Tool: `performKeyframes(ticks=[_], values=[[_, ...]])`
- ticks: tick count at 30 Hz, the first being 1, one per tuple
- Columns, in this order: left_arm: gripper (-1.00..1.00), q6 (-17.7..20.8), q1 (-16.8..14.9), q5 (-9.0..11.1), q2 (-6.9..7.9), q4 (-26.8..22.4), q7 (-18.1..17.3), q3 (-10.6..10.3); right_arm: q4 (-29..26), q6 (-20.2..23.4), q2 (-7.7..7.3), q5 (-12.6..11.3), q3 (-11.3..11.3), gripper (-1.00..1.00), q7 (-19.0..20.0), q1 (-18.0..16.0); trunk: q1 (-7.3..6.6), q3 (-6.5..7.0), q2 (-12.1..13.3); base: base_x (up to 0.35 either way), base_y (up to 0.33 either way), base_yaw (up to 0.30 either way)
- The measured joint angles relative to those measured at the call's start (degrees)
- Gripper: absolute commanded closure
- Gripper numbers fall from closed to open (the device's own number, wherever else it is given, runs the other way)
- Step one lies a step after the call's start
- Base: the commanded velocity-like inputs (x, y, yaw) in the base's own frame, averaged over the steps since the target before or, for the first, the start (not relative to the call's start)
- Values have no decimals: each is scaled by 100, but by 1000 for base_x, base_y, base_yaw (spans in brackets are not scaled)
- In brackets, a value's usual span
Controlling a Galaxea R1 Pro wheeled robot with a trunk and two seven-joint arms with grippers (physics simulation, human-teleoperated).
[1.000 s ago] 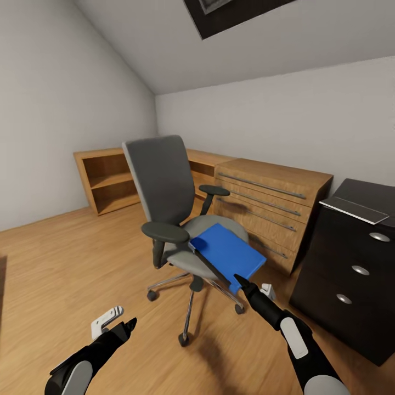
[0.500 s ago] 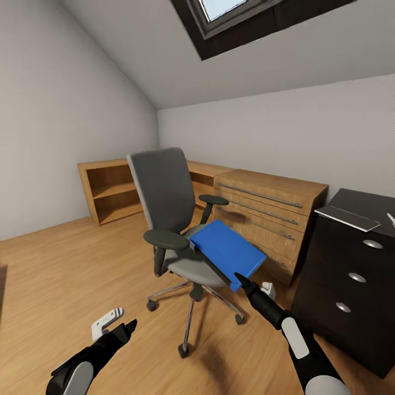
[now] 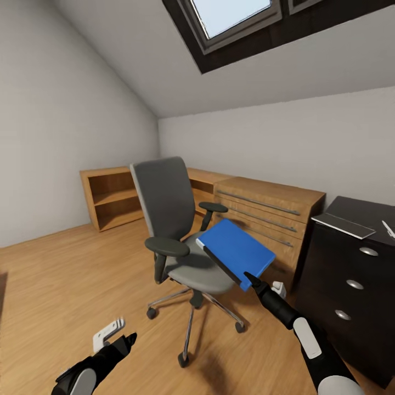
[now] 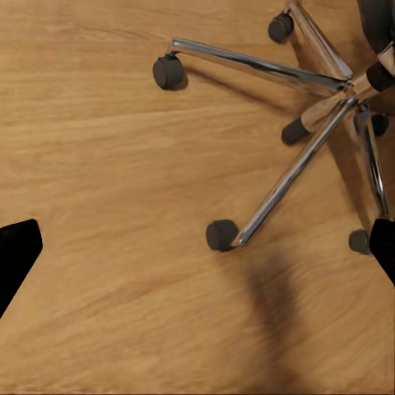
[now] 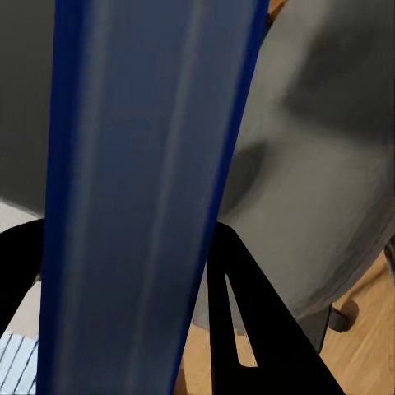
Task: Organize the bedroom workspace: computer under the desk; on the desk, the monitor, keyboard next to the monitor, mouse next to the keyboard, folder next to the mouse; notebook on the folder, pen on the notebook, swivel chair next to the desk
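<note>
The right gripper (image 3: 253,281) is clamped on the near corner of the blue folder (image 3: 238,252), holding it tilted just above the swivel chair (image 3: 174,219) seat. In the right wrist view its fingers (image 5: 239,313) flank the folder's edge (image 5: 140,197). The left gripper (image 3: 127,337) hangs low over the wooden floor (image 3: 66,274), jaws apart, near the chair's chrome base (image 4: 288,164). A wooden drawer cabinet (image 3: 269,214) stands behind the chair, beside the desk (image 3: 351,274), whose top carries the notebook (image 3: 343,225) and pen (image 3: 388,229).
</note>
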Motion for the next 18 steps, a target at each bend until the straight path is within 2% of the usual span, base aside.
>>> performKeyframes(ticks=[2, 6, 7, 8, 10, 12, 14, 16, 18], values=[[-100, -7, 1, 1, -2, 200, -18, 0, -6, -1, -72, -7, -5, 100, 0, 0, -42, 36, 80, -287, 0, 0], [-100, -12, 0, -1, 4, 630, -33, -10, -10, 2, -97, -6, -6, 100, 0, 0, -130, 107, 241, -283, 0, 0], [-100, -13, 0, -9, 3, 781, -34, -66, -10, 5, -100, -8, -6, 100, 0, 0, -153, 125, 281, -159, 0, 0], [-100, -12, 0, -25, 5, 869, -34, -130, -11, 6, -101, -8, -6, 100, 2, 0, -175, 143, 321, -102, 0, 0], [-100, -14, 0, -206, 24, 1241, -45, -554, -19, 8, -102, -11, -4, 100, 10, 0, -220, 179, 401, -58, 0, 0], [-100, -40, 0, -346, 34, 1462, -53, -787, -24, 9, -99, -13, -1, 100, 13, 0, -264, 215, 481, -30, 0, 0], [-100, -154, 0, -433, 42, 1651, -58, -948, -27, 10, -97, -16, 2, 100, 23, 0, -308, 251, 561, -10, 0, 0], [-100, -283, 0, -463, 48, 1803, -60, -990, -28, 15, -99, -19, 1, 100, 68, -2, -352, 287, 642, -4, 0, 0], [-100, -719, 0, -509, 37, 2118, -61, -1032, -29, 39, -103, -19, 0, 100, 290, 0, -396, 323, 722, -1, 0, 0]])
